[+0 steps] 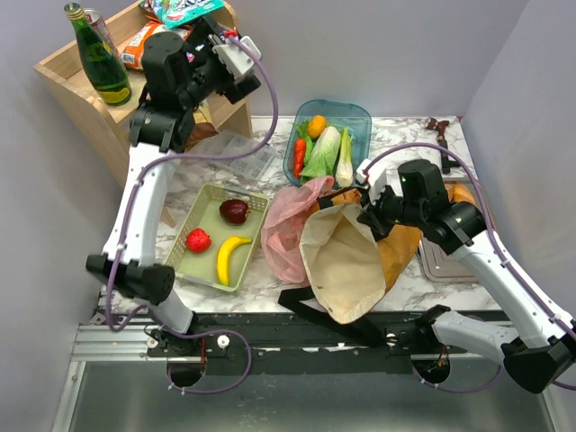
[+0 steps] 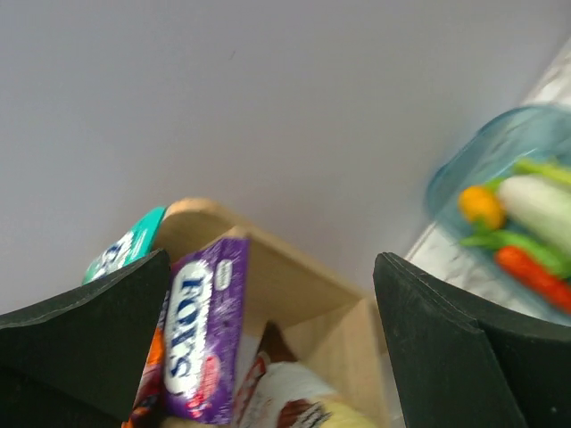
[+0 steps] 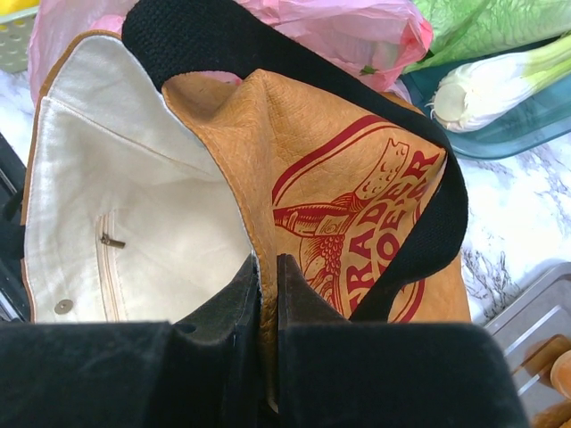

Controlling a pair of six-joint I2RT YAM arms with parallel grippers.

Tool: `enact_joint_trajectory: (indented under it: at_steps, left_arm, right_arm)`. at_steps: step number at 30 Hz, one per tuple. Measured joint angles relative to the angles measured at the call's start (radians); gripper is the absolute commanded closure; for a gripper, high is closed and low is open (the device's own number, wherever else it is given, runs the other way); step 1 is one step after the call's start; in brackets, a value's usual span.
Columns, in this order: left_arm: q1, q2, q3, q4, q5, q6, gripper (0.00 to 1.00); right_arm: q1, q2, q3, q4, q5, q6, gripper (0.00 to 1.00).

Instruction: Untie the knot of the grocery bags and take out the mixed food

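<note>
The left arm rises steeply from its base and bends back to the far left corner. Its left gripper (image 2: 270, 294) hangs over a wooden shelf (image 1: 63, 67) with the fingers (image 2: 107, 312) spread wide and nothing between them. Directly under that hand stands the purple FOX'S packet (image 2: 201, 330). A teal snack packet (image 2: 125, 250) is just to its left and an orange snack packet (image 1: 139, 40) lies beside a green bottle (image 1: 99, 58).

The right arm is folded at the elbow, forearm angled inward. The right gripper (image 3: 268, 267) is pinched nearly closed on the rim of the mustard tote (image 3: 357, 178), with fabric caught between the pads.

The surface is a white marble-patterned table (image 1: 405, 135) enclosed by plain grey walls. A metal tray (image 1: 432, 261) sits just right of the right hand.

The tote lies on its side. Its long axis runs from the right hand diagonally toward the near edge, and its mouth gapes that way, showing cream lining. A black strap (image 1: 306, 301) trails over the table edge. The pink plastic bag (image 1: 288, 225) slumps against the tote, just left of the right hand. I cannot make out its knot.

Beyond that hand a teal tray (image 1: 355, 112) holds leafy vegetables (image 1: 326, 151), a carrot (image 1: 300, 144) and a small orange (image 1: 316, 126). Well left of it, below the raised left hand, a green basket (image 1: 202, 193) holds a banana (image 1: 232, 256), a bright red fruit (image 1: 198, 240) and a dark red fruit (image 1: 235, 211).
</note>
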Motion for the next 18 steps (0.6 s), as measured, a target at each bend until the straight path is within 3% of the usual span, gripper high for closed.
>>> enact_joint_trajectory:
  at_steps: [6,10,13,16,18]
  left_arm:
    - [-0.118,-0.251,-0.201,-0.060,0.195,-0.091,0.02]
    - [-0.182,-0.409,-0.416,-0.131,0.331,-0.119,0.02]
    - [-0.205,-0.512,-0.687,-0.145,0.365,-0.100,0.02]
    - [-0.224,-0.525,-0.903,-0.164,0.365,-0.076,0.01]
    - [-0.237,-0.465,-0.970,-0.171,0.363,-0.066,0.02]
  right_arm:
    - [0.000,-0.003,0.000,-0.002,-0.016,0.002,0.99]
    - [0.000,-0.012,0.013,-0.016,-0.012,0.026,0.99]
    - [0.000,-0.034,0.032,-0.031,0.014,0.040,0.99]
    - [0.000,-0.071,0.032,-0.056,0.040,0.036,0.99]
    - [0.000,-0.096,0.032,-0.079,0.054,0.030,0.99]
